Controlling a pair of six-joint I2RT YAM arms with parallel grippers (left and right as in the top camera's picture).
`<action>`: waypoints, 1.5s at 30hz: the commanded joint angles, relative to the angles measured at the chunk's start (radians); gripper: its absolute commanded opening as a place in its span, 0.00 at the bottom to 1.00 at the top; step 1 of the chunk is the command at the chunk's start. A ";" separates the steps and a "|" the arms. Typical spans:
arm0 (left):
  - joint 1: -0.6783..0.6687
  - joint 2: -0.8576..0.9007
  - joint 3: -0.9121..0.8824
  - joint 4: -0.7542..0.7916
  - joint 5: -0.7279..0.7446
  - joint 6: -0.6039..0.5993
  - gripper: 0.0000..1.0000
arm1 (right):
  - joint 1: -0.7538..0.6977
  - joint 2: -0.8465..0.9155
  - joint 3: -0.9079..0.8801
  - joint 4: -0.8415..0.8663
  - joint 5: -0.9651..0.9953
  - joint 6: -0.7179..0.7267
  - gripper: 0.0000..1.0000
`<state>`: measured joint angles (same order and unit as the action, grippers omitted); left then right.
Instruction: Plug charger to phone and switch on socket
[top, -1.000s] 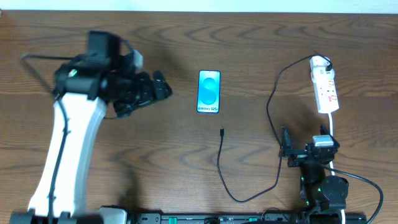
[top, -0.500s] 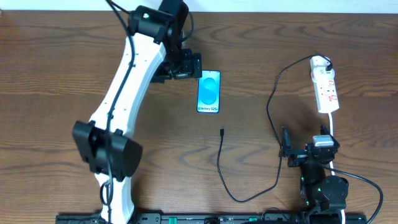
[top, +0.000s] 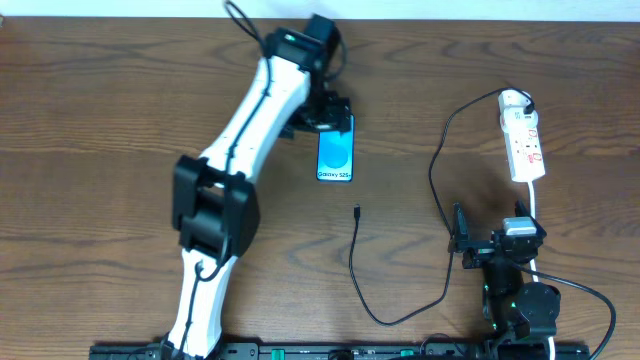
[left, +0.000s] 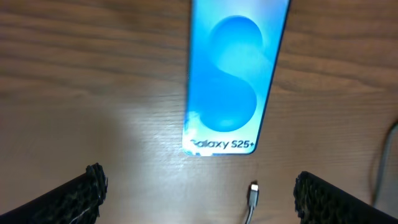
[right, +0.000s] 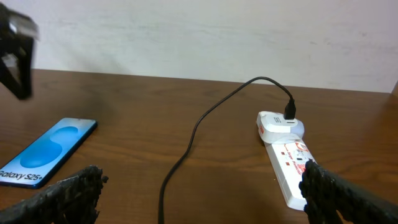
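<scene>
My left pincer (left: 202, 198) hangs with its jaws wide apart and empty over the phone (left: 231, 81). The phone lies flat on the wooden table (left: 93, 93), its screen up and lit blue, and the small black plug of the charger (left: 253, 190) lies just short of its near edge, not touching it. My right pincer (right: 202, 193), jaws likewise spread and holding nothing, is held well above the table near its front edge, well apart from the phone. The charger runs on in a loop to the far end of the white socket (right: 292, 158), which lies ahead of the right pincer.
</scene>
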<state>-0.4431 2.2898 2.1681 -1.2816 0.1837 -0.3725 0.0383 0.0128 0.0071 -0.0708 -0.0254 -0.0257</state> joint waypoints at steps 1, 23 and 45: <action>-0.012 0.045 0.018 0.031 -0.021 0.020 0.98 | -0.005 -0.004 -0.001 -0.005 0.005 0.014 0.99; -0.064 0.176 0.001 0.153 -0.021 -0.010 0.98 | -0.005 -0.004 -0.001 -0.005 0.005 0.014 0.99; -0.076 0.182 -0.039 0.188 -0.091 -0.010 0.98 | -0.005 -0.004 -0.001 -0.005 0.005 0.014 0.99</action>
<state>-0.5137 2.4592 2.1410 -1.0950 0.1120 -0.3702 0.0383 0.0128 0.0071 -0.0708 -0.0254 -0.0254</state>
